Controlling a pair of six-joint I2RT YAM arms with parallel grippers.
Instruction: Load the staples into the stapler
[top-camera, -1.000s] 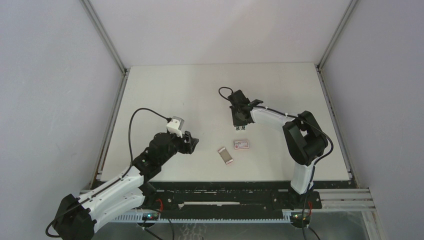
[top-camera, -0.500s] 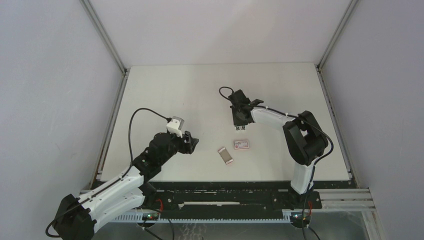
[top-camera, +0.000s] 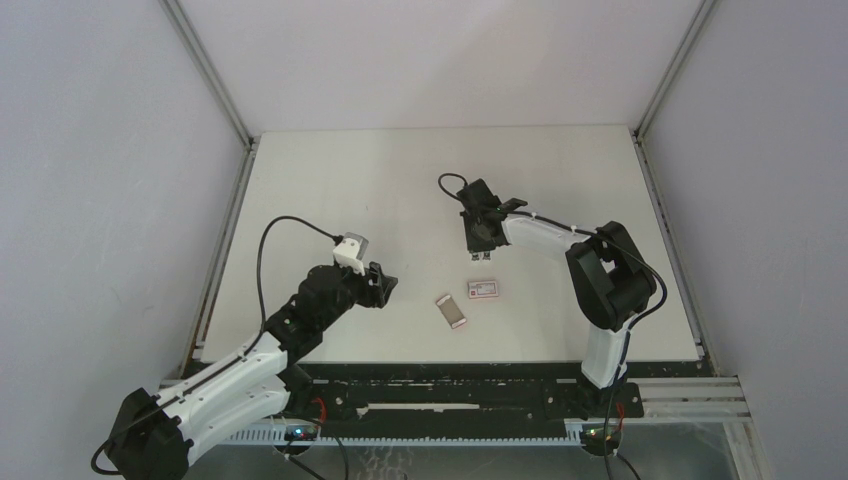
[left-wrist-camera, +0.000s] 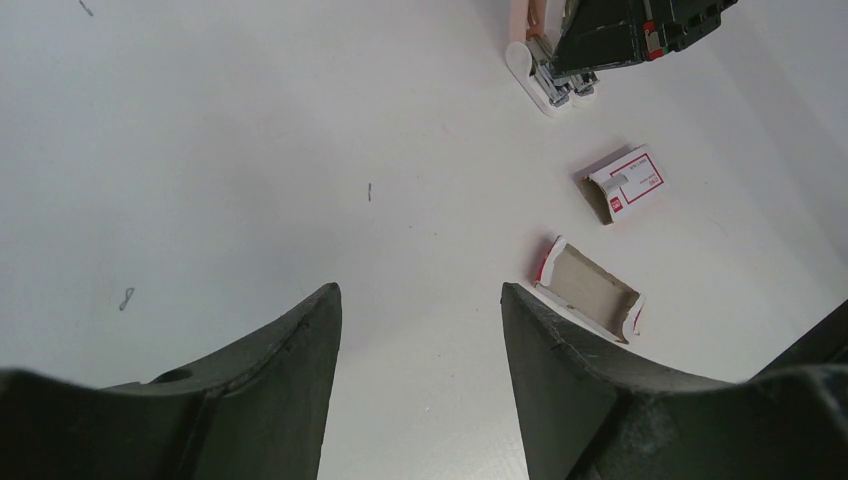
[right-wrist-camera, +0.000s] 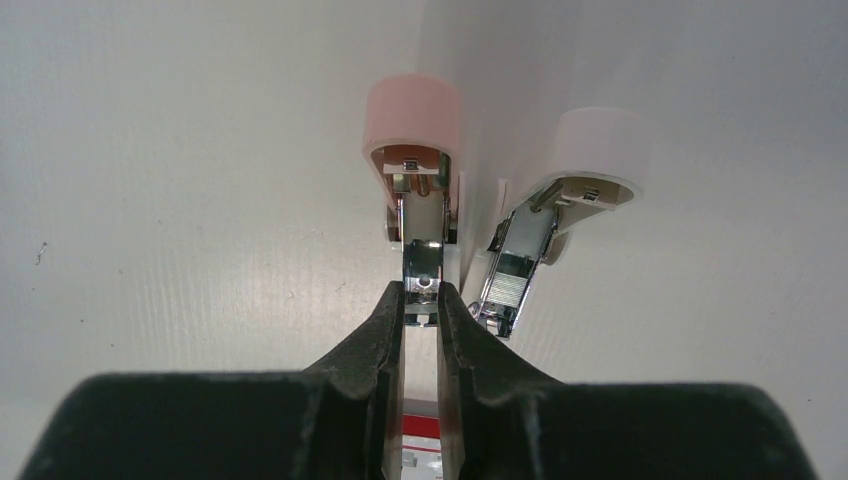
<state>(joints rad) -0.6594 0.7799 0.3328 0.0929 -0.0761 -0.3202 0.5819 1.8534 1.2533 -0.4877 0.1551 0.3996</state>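
Observation:
Two mini staplers lie open side by side: a pink one and a white one; both show in the left wrist view. My right gripper is shut on the near end of the pink stapler's metal magazine, and it also shows in the top view. A ribbed silvery strip of staples sits in the white stapler's channel. The pink-red carton sleeve and its slide-out tray, which looks empty, lie apart on the table. My left gripper is open and empty, left of the tray.
The sleeve and tray lie between the two arms in the top view, near the table's front. Several loose staples lie on the white table. Grey walls and metal frame posts border the table.

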